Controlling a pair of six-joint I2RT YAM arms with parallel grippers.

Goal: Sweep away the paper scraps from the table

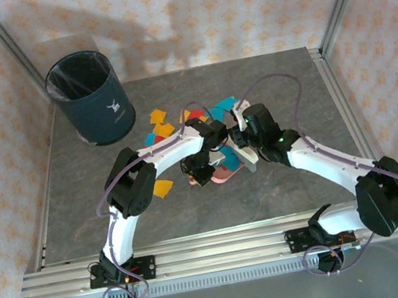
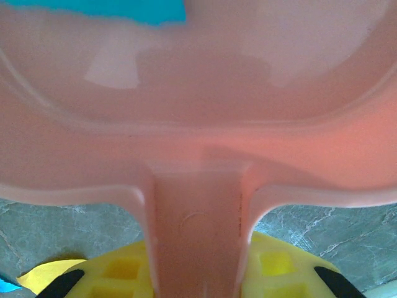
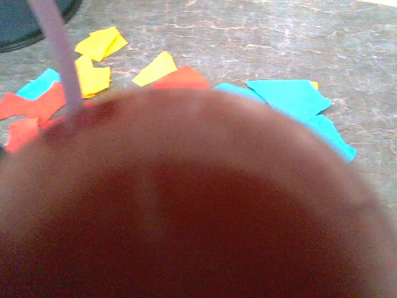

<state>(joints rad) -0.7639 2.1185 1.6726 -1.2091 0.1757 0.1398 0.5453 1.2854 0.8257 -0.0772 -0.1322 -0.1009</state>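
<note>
Scraps of red, yellow and teal paper (image 3: 290,96) lie just beyond the pink plastic dustpan (image 2: 198,93) clamped in the left tool (image 2: 198,279); grip of right tool (image 1: 240,138) unclear

Walls (image 1: 250,1) on three sides: pale cloth, small orange flower print. Silver posts (image 1: 5,44) rise at the far corners. Soft shadows (image 1: 153,18) fall on the back wall. Tabletop (image 1: 290,94) dark grey, stone-patterned. Dark blue bin (image 1: 90,99) stands at its far left corner.
</note>
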